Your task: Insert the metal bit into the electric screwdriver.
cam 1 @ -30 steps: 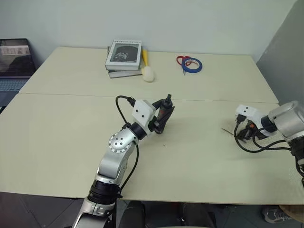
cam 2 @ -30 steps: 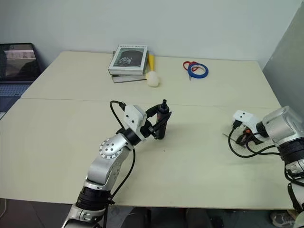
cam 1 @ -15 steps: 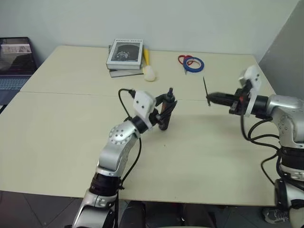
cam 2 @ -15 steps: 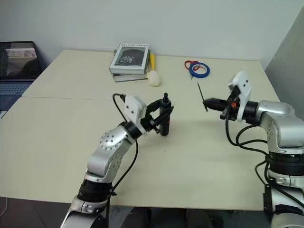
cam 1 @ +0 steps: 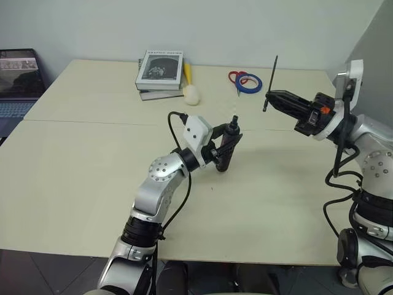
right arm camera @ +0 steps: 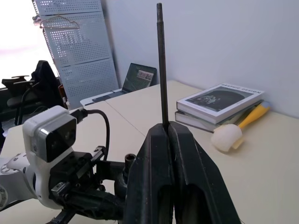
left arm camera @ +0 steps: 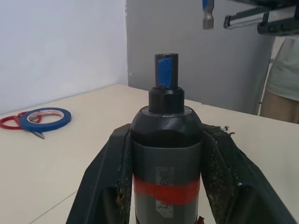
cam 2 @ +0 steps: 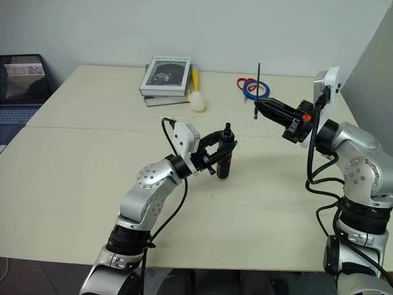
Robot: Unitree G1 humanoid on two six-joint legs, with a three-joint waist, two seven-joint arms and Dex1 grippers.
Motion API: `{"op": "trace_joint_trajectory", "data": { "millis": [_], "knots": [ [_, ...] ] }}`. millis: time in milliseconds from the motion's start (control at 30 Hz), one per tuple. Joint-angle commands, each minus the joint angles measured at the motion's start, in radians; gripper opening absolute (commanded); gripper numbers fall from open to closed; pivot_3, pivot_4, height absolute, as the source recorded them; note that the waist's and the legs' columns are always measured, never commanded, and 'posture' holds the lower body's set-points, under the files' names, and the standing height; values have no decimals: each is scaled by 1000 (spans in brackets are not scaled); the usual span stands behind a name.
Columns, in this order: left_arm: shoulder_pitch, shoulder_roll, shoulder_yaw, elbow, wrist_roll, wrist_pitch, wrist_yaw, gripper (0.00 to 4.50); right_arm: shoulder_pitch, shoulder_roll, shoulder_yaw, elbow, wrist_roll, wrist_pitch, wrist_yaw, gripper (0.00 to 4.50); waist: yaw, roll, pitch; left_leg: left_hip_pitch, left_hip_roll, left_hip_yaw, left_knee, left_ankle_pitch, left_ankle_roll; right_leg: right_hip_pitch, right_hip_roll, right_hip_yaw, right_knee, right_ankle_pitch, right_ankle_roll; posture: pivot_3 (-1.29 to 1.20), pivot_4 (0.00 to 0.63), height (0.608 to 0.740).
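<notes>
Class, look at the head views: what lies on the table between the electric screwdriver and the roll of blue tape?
Nothing: between the electric screwdriver and the blue tape the table is bare, as the left eye view shows.

Metal bit right of electric screwdriver

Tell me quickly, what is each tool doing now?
Left tool: shut on the electric screwdriver.
Right tool: shut on the metal bit.

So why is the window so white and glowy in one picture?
In the right wrist view, bright daylight behind the pegboard washes that corner out, while the metal bit stays crisp. In the left wrist view, the electric screwdriver looks sharp but the blue tape behind is softer.
</notes>
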Motion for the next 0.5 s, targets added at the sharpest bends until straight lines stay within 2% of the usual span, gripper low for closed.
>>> {"op": "trace_joint_trajectory", "data": {
  "millis": [33, 500],
  "knots": [
    [3, -6, -14, -36, 11, -33, -1, 1643, -2, -3, 7, -55, 44, -24, -38, 0, 0, 0, 0, 0, 0, 0, 0, 0, 0, 0, 0, 0, 0, 0, 0, 0, 150, 740],
    [22, -6, -12, -55, -15, -8, -32, 1643, 1, 0, 25, -69, 200, -5, -71, 0, 0, 0, 0, 0, 0, 0, 0, 0, 0, 0, 0, 0, 0, 0, 0, 0, 150, 740]
  ]
}}
